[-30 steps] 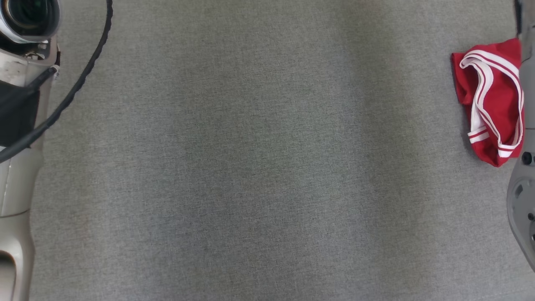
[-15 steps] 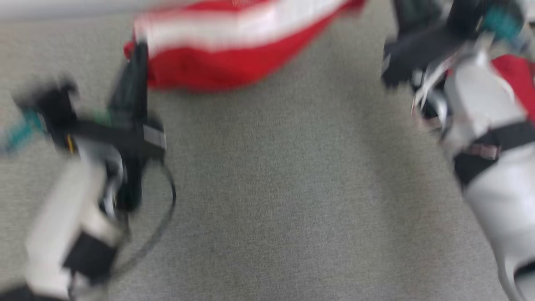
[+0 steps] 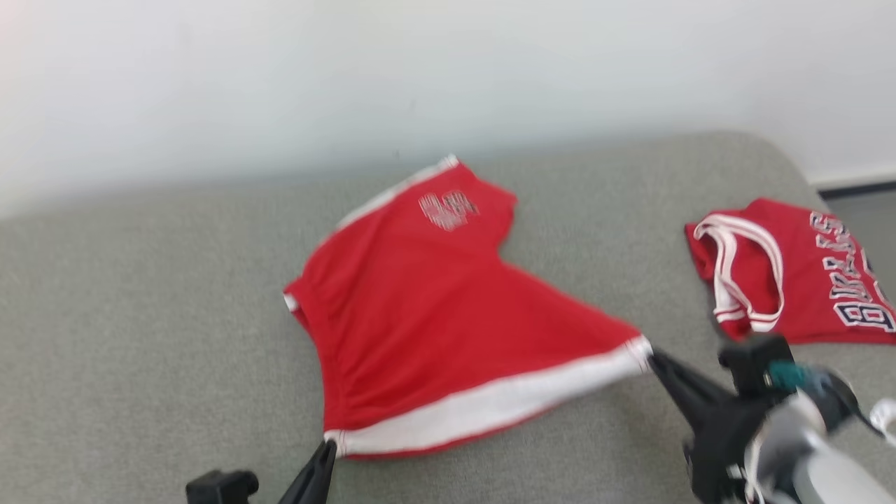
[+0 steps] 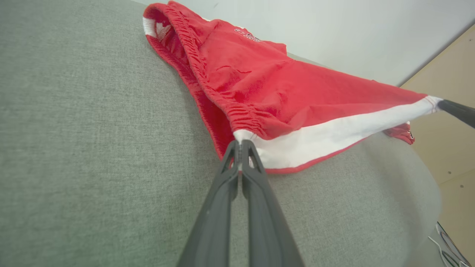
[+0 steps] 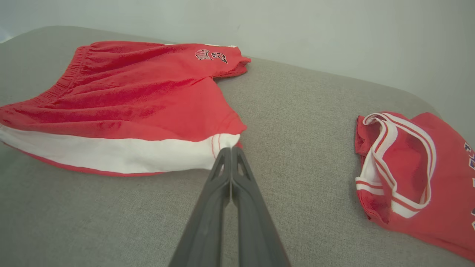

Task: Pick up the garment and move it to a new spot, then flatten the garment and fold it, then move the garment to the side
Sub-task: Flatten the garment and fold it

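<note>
**Caller:** Start with the big picture. What's under you?

**Me:** A grey cloth-covered tabletop (image 3: 140, 315) with a pale wall (image 3: 448, 70) behind it. Spread across the middle are the red shorts (image 3: 420, 301), the far part resting on the cloth and the near edge drawn out in a line towards me.

**Caller:** Anything else out there?

**Me:** A red jersey (image 3: 791, 280) with white-trimmed openings, bunched at my right edge, well apart from the shorts.

**Caller:** And the hands?

**Me:** Both are pinched tight on the shorts. My left hand (image 4: 241, 142) has the waistband end of the white band (image 4: 334, 137), and my right hand (image 5: 231, 149) has the other end. The band is taut between them.

**Caller:** So where does that put the job?

**Me:** Early to middle, I'd say. The shorts are picked up by two corners and are going down on open cloth. They look fairly smooth, though there's gathering near the waistband. Flattening isn't finished, there's no fold in them, and the move to the side hasn't happened.

**Caller:** Any writing?

**Me:** The jersey's lettering (image 3: 857, 280) looks like "BULLS", dark with a white outline. The far leg has a small print (image 5: 207, 55). It seems to say "Bulls 23", but it's too small to be sure.
</note>
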You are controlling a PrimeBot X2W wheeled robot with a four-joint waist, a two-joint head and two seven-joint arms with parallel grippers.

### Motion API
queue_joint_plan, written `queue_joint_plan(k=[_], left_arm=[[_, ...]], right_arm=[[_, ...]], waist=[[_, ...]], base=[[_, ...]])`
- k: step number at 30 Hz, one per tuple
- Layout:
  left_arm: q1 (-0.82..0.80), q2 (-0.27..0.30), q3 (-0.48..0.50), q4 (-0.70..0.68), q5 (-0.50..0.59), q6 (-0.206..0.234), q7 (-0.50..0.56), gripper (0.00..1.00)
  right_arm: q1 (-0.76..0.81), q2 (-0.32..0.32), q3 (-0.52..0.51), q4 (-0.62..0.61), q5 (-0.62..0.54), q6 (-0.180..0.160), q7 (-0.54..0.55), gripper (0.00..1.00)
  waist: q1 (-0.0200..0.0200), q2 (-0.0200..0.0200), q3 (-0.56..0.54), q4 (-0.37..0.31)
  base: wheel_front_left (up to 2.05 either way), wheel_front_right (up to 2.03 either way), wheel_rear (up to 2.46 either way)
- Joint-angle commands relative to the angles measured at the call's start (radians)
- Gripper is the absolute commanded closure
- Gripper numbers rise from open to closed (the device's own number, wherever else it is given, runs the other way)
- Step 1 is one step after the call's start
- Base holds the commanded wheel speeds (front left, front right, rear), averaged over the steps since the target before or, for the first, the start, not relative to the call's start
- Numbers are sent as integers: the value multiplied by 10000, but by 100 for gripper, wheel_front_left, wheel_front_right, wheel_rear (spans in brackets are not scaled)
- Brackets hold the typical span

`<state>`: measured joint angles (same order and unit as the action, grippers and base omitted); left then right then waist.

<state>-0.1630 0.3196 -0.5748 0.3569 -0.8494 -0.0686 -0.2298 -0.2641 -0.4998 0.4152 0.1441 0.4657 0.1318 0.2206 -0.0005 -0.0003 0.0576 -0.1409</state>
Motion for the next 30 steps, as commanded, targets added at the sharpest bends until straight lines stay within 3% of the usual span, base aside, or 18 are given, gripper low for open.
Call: queue_joint_plan(k=[1,10,15,20,23,30], left_arm=[[297,-3,81,-91,-158,113,7,100],[1553,704,-224,-1103,-105,829,858,100],[1638,696,-93,-1990,-361,837,776,100],[634,241,8,-2030,-453,717,809,100],[-145,11,53,-1658,-244,870,873,100],[-2290,-704,-178,-453,283,1074,1224,100]], right_arm=[[564,9,-303,-428,-135,-19,341,100],[4080,582,-2452,-4106,-748,-19,3431,100],[3972,829,-3001,-4936,-1159,-19,3488,100],[2432,29,-2209,-3662,-1117,-21,3016,100],[1034,-390,-1656,-2491,-1161,-19,2571,100],[-2373,-763,1,657,-1088,-19,1581,100]], waist=[[5,3,-1042,132],[5,3,-1140,290],[5,3,-947,389],[5,3,-613,724],[5,3,-371,971],[5,3,594,1752]], base=[[0,0,0],[0,0,0],[0,0,0],[0,0,0],[0,0,0],[0,0,0]])
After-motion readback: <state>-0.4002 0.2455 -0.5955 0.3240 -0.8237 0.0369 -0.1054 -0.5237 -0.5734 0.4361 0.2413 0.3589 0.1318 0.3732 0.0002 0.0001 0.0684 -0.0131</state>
